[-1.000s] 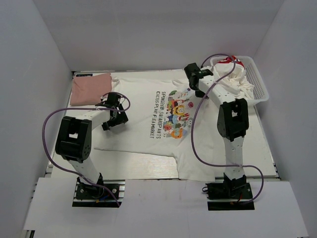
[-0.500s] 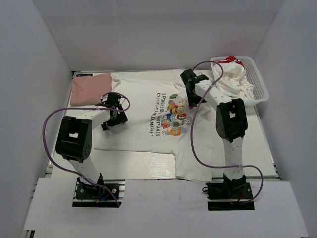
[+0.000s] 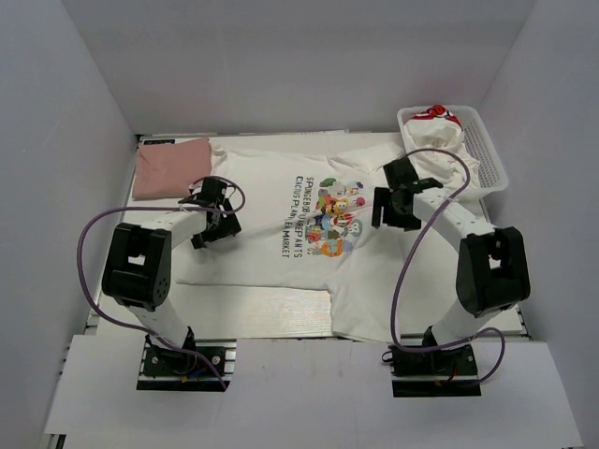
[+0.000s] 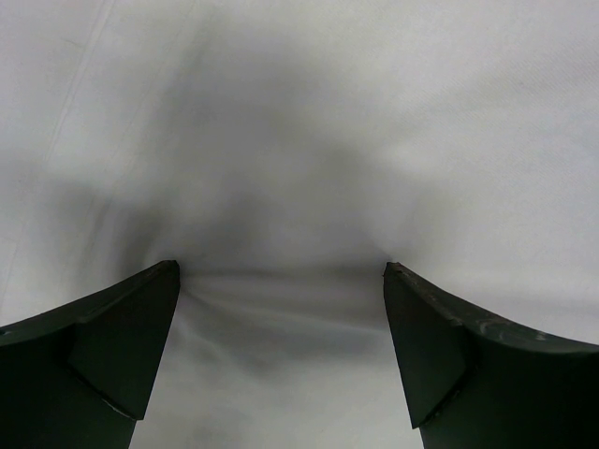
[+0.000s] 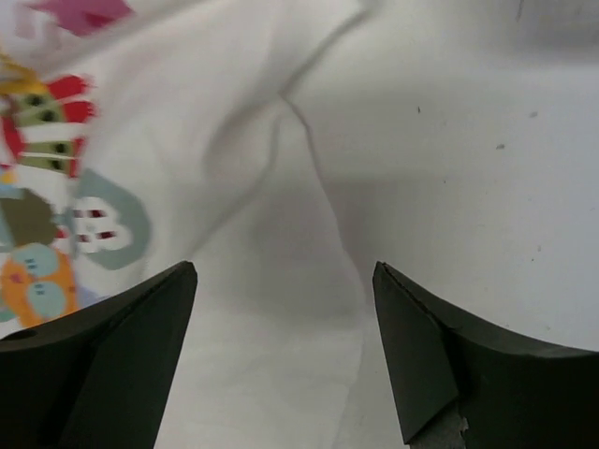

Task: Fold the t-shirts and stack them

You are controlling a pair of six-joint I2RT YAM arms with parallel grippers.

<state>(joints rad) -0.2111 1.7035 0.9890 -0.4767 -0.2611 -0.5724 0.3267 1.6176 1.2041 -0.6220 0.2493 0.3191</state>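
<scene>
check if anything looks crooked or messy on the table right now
The printed white t-shirt lies spread but not flat: a raised crease runs beside its cartoon print, just ahead of the open right tool. More shirts sit crumpled in the mesh basket. The pink t-shirt looks neatly folded.

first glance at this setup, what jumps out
A big white t-shirt lies spread flat across the middle of the table, a colourful cartoon print at its centre. A folded dusty-pink tee sits at the far left corner, and a white mesh basket at the far right holds crumpled white shirts. The left tool hangs open over the spread shirt's left side, the right tool open at its right edge.
</scene>
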